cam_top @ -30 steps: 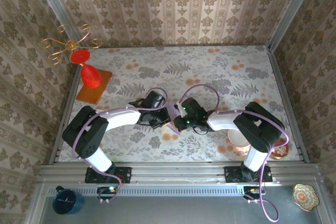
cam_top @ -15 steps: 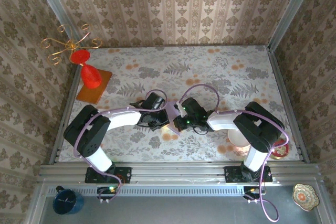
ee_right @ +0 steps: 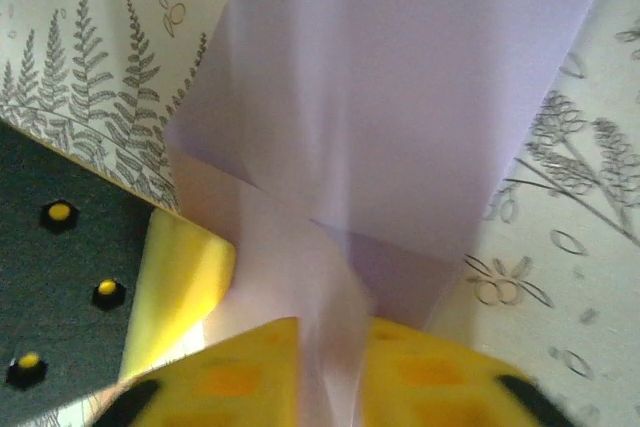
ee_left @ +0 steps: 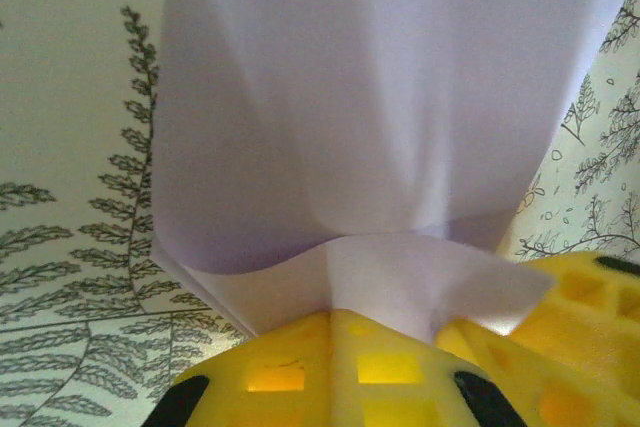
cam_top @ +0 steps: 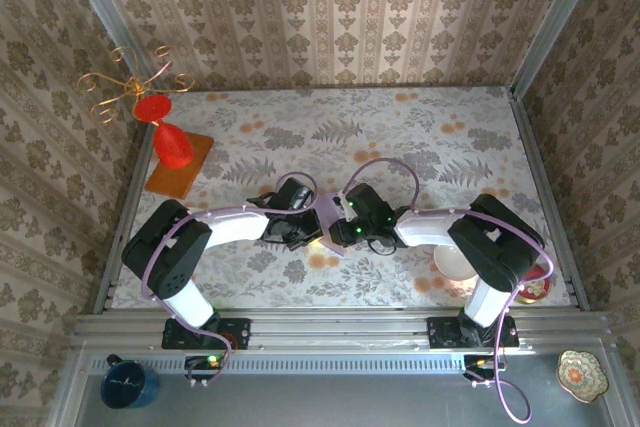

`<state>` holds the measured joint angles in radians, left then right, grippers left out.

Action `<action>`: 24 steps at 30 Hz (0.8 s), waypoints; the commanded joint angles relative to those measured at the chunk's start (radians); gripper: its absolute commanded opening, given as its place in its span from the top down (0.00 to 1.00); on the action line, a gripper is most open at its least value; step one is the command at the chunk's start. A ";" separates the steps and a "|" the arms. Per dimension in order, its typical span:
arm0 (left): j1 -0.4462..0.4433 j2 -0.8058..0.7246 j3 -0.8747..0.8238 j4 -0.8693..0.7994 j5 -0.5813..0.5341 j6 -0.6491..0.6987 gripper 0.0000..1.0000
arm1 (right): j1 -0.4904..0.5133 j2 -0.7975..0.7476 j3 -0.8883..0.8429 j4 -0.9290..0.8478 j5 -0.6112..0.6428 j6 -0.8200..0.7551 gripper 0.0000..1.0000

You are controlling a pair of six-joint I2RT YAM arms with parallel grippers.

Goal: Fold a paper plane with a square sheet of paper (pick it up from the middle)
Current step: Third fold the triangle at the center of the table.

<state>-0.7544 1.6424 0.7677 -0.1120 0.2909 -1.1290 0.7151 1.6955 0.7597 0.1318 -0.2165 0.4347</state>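
Two arms are seen from above, the left arm (cam_top: 235, 225) and the right arm (cam_top: 430, 229), each built of white rounded links joined by bulky black joint housings. A thin lilac cable (cam_top: 385, 165) is looped loosely along each arm, from shoulder to wrist. Each arm is carried on a black base (cam_top: 218, 331). The left hand (cam_top: 312, 234) and the right hand (cam_top: 336, 236) are black-bodied. Their fingers (ee_left: 290, 379) are moulded in yellow plastic, patterned with square recesses, and black oval marks are set low on them
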 commanded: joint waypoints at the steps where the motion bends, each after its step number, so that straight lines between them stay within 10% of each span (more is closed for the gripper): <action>1: -0.009 0.030 -0.049 -0.051 -0.042 -0.031 0.94 | -0.026 -0.098 0.040 -0.136 0.018 0.069 0.64; 9: -0.008 0.036 -0.043 -0.004 -0.045 -0.019 0.95 | -0.062 -0.216 0.038 -0.254 -0.019 0.137 0.60; 24: 0.009 0.048 -0.005 -0.002 -0.036 0.035 0.94 | -0.057 -0.091 0.063 -0.234 -0.283 0.190 0.87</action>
<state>-0.7521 1.6745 0.7860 -0.0551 0.2909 -1.1213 0.6525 1.5776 0.8013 -0.0803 -0.4290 0.6098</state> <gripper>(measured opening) 0.060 0.133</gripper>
